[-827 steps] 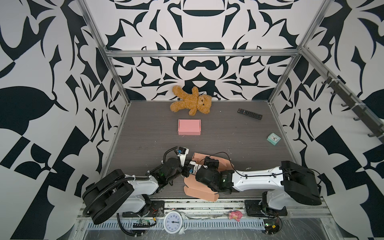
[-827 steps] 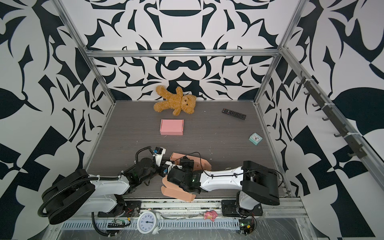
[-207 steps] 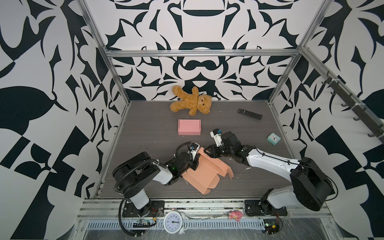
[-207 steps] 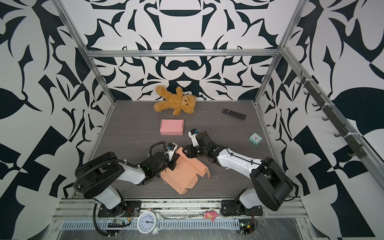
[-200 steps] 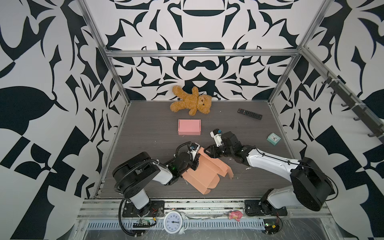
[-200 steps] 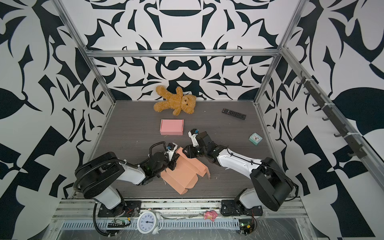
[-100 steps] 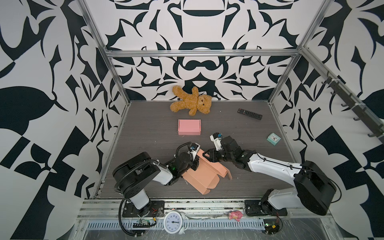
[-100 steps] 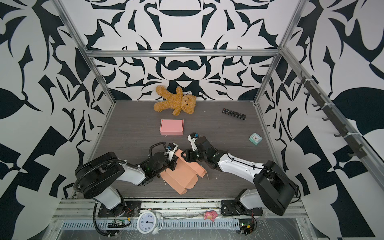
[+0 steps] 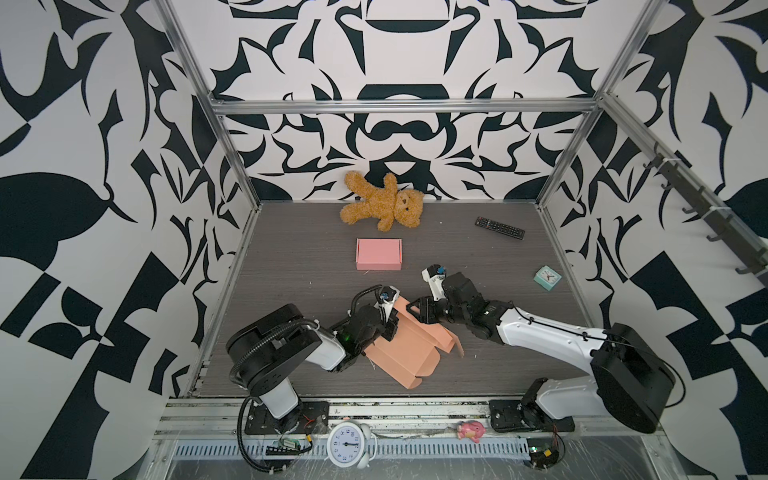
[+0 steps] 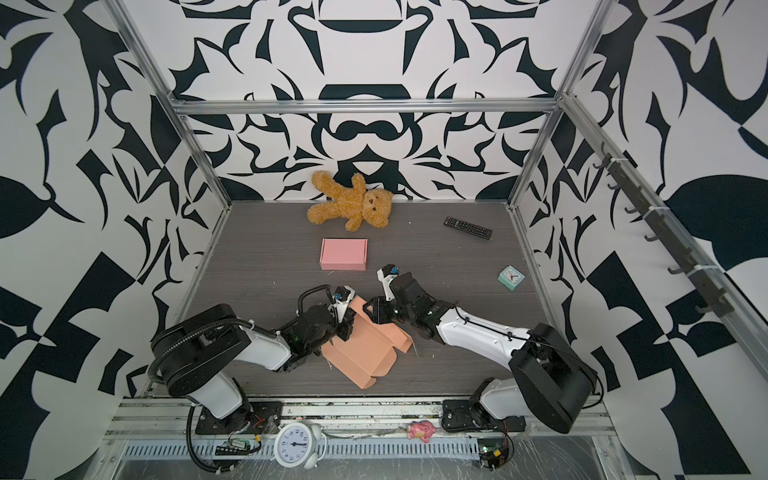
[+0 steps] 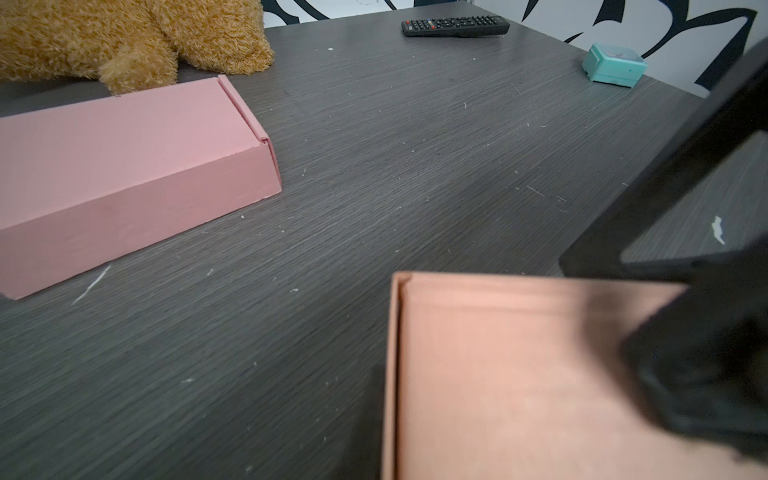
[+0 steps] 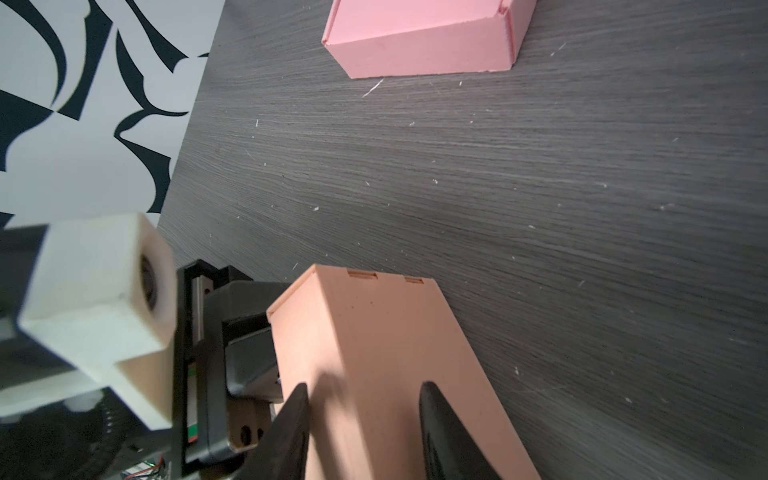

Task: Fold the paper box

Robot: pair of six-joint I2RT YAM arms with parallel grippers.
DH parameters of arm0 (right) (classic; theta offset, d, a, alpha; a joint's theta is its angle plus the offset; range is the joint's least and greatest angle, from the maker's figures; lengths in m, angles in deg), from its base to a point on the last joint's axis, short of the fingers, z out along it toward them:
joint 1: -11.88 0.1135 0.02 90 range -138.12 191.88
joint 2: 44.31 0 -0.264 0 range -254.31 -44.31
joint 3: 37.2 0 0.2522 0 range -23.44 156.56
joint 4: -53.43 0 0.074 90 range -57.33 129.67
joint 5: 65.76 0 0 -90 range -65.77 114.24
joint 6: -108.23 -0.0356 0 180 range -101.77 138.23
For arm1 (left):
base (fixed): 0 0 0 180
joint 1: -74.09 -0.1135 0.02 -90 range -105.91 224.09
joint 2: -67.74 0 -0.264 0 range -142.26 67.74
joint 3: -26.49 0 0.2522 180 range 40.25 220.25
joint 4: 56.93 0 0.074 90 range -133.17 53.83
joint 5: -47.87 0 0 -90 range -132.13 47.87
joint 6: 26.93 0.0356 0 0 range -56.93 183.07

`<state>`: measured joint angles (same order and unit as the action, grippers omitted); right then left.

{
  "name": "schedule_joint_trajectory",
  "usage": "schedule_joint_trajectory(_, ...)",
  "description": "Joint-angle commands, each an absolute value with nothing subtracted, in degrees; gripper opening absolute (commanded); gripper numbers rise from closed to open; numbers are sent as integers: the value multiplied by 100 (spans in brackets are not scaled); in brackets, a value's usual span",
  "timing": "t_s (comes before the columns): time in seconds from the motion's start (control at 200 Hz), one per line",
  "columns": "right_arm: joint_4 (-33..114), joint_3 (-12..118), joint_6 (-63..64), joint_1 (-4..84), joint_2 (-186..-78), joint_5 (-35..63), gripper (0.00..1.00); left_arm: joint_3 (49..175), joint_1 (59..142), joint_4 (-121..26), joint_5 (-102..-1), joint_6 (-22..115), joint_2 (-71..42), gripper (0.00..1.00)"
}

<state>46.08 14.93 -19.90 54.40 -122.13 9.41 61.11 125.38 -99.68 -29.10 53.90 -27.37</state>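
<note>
The paper box (image 9: pixel 411 353) (image 10: pixel 365 357) is a salmon cardboard blank, partly folded, lying near the table's front middle. My left gripper (image 9: pixel 390 323) (image 10: pixel 346 323) is shut on the raised wall at the box's far left edge. That wall (image 11: pixel 519 374) shows at the lower right of the left wrist view. My right gripper (image 9: pixel 417 311) (image 10: pixel 371 311) reaches in from the right and is open. Its two black fingertips (image 12: pixel 301 395) stand apart over the folded wall (image 12: pixel 374 332), and my right gripper (image 12: pixel 365 390) holds nothing. The two grippers almost touch.
A closed pink box (image 9: pixel 379 253) lies behind the grippers. At the back are a teddy bear (image 9: pixel 382 205) and a black remote (image 9: pixel 500 227). A small teal clock (image 9: pixel 547 279) sits at the right. A white alarm clock (image 9: pixel 348 445) and a pink toy (image 9: pixel 471 430) sit on the front rail.
My right gripper has turned and moved slightly back along the box onto its raised wall, close to my left gripper. The left jaws have closed further on the wall. The box has shifted slightly.
</note>
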Motion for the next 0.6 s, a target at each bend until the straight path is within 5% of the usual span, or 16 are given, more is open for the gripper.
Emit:
schedule_joint_trajectory(0.0,4838,1327,-2388,5477,-12160,630,44,6223,12551,-10170,-2825,5272,-2828,10)
schedule_joint_trajectory(0.595,4501,1294,-2127,5477,-12066,1092,44,6258,12577,-10631,-2578,5390,-3485,20)
